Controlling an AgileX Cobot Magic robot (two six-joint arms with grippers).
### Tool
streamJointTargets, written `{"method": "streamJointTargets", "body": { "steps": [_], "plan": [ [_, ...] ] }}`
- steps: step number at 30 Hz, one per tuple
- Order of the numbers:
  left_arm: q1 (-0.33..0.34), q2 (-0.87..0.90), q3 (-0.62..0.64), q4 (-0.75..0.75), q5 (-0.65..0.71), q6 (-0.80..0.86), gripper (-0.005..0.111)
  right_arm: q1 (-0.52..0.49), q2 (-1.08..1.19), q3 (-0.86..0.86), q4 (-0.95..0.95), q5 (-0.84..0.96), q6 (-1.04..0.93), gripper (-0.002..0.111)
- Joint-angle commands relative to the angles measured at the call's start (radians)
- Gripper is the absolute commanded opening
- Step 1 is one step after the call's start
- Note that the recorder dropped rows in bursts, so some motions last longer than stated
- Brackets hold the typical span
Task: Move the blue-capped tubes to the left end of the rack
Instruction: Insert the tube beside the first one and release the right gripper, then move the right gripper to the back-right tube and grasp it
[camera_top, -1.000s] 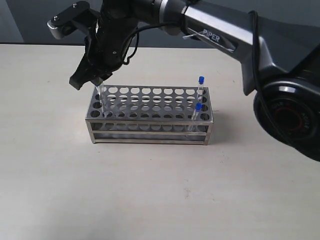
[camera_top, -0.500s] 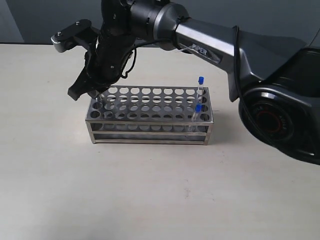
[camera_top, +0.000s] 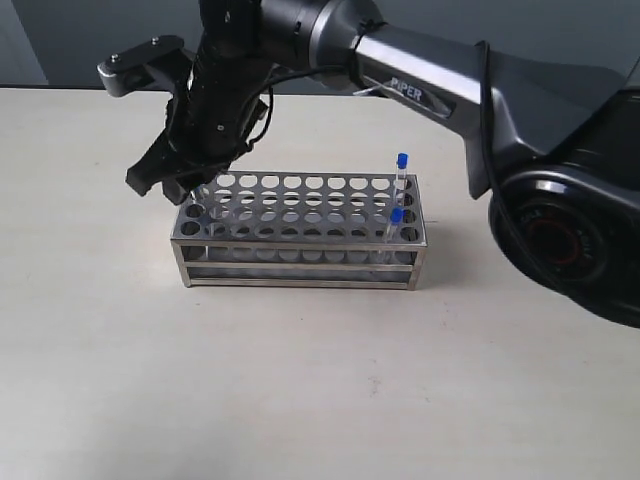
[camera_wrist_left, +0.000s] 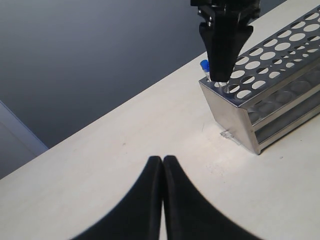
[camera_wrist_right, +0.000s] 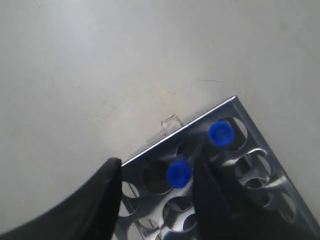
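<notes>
The steel rack (camera_top: 300, 232) stands mid-table. Two blue-capped tubes (camera_top: 401, 162) (camera_top: 397, 215) stand at its right end. Two more sit in holes at the left end, their caps (camera_wrist_right: 178, 173) (camera_wrist_right: 220, 133) showing in the right wrist view. My right gripper (camera_top: 180, 187) has reached across and hangs over that left end, open. One cap lies between its fingers (camera_wrist_right: 156, 162), close to one finger, and the other cap lies outside them. My left gripper (camera_wrist_left: 162, 159) is shut and empty above bare table short of the rack's end (camera_wrist_left: 235, 117). It is out of the exterior view.
The right arm (camera_top: 430, 80) stretches across above the back of the rack. Its elbow (camera_top: 570, 240) sits at the right edge. The pale table (camera_top: 300, 380) spreads in front of and to the left of the rack.
The tube held above the rack's left end has gone down into a hole. My right gripper's fingers have spread apart and shifted slightly left. The left gripper has no earlier frame.
</notes>
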Motion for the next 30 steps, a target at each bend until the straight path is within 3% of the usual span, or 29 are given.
{"method": "streamJointTargets", "body": {
  "steps": [1,7,12,15,22,30],
  "plan": [
    [-0.004,0.003,-0.005,0.001,-0.007,-0.005,0.001,0.000,-0.074,-0.007,-0.030,-0.005,0.014,0.044],
    [-0.004,0.003,-0.005,0.001,-0.007,-0.005,0.001,0.000,-0.140,-0.007,-0.138,0.035,0.048,0.039],
    [-0.004,0.003,-0.005,0.001,-0.007,-0.005,0.001,-0.005,-0.185,-0.007,-0.428,0.139,0.174,0.024],
    [-0.004,0.003,-0.005,0.001,-0.007,-0.005,0.001,-0.041,-0.199,0.007,-0.553,0.139,0.294,0.024],
    [-0.004,0.003,-0.005,-0.001,-0.005,-0.005,0.001,-0.193,-0.239,0.129,-0.381,0.139,0.306,0.027],
    [-0.004,0.003,-0.005,-0.001,-0.005,-0.005,0.001,-0.254,-0.237,0.270,-0.383,0.139,0.306,0.028]
  ]
}}
